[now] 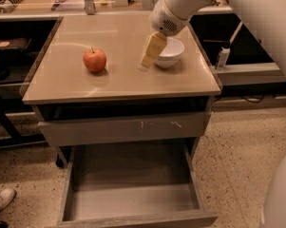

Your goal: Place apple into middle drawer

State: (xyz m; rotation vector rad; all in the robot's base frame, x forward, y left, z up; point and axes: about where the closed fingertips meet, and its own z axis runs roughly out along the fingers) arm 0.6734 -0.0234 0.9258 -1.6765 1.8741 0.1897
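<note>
— Hovering the gripper (pixel 145 62) low over the tabletop (pixel 123 87), and you want to know why there?
— Yes. Is it carrying anything?
— Nothing that I can see. Whether it is released or clenched I cannot tell from here. The apple (pixel 94 60) sits on the top, well to the gripper's left in my view, stem up and untouched. The white bowl (pixel 173 55) is just behind the gripper on the other side, so I judge my next move must lead away from it.
— And the middle drawer (pixel 133 201)?
— Pulled out, below and in front of the gripper, so the apple can go straight down into it. The scratched drawer front (pixel 123 127) above it is partly open
</note>
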